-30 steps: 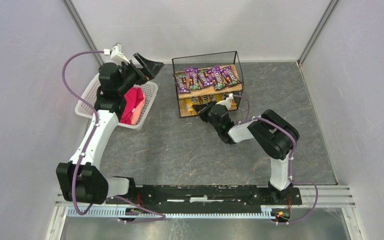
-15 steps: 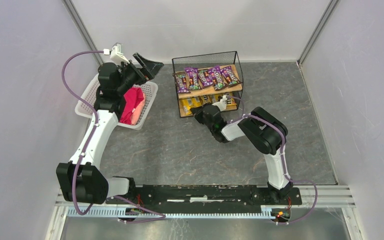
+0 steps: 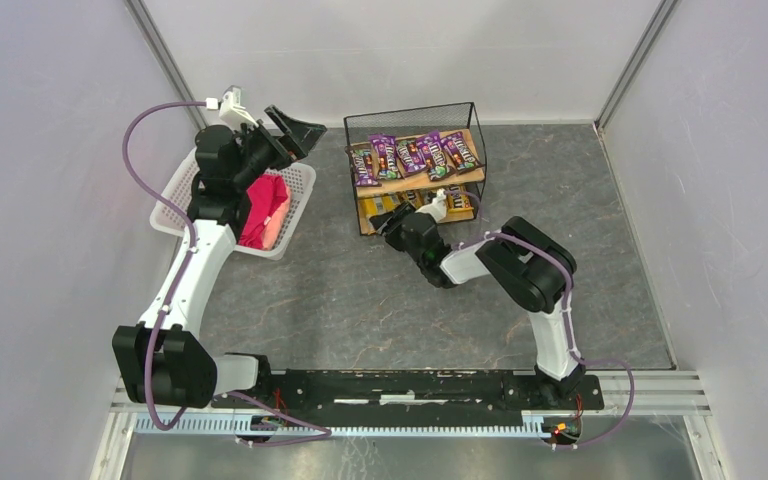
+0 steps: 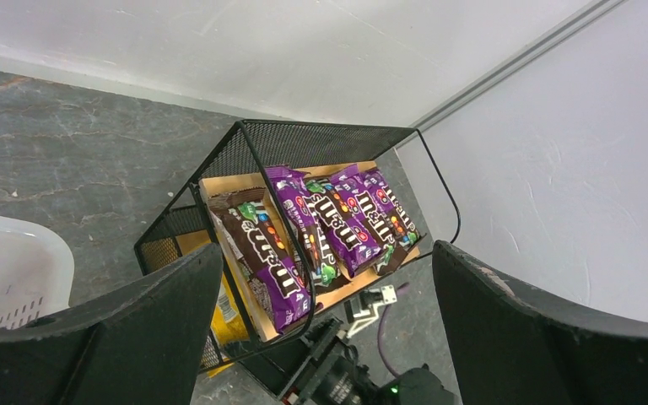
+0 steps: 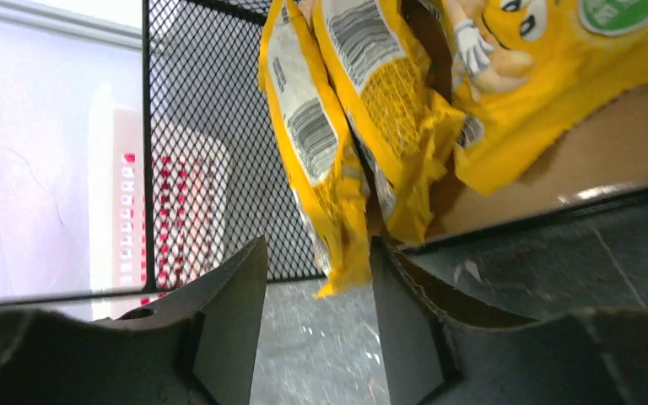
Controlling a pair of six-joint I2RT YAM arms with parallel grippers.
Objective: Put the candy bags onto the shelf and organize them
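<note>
The shelf (image 3: 410,111) stands on the grey surface (image 3: 350,300) in the upper middle of the top view. A row of purple bags (image 3: 415,155) lies side by side on its upper board, with a gap between the leftmost two. The yellow bags (image 5: 371,101) are on the lower board, at the front. In the right wrist view they are crumpled together, leaning rather than flat. One of them droops over the front edge of the board.

The right pincer (image 5: 317,246) is low at the front left corner of the shelf, level with the lower board. Its fingers stand a narrow gap apart. The drooping bag's corner hangs in that gap, close to the finger on the right of the frame. The gap is wider than the corner, so nothing looks pinched.

The left pincer (image 3: 295,128) is raised in the upper left of the top view, above the far end of a white basket (image 3: 298,190). It is spread wide, holds nothing, and points towards the shelf. A pink bundle (image 3: 265,210) lies in the basket.
</note>
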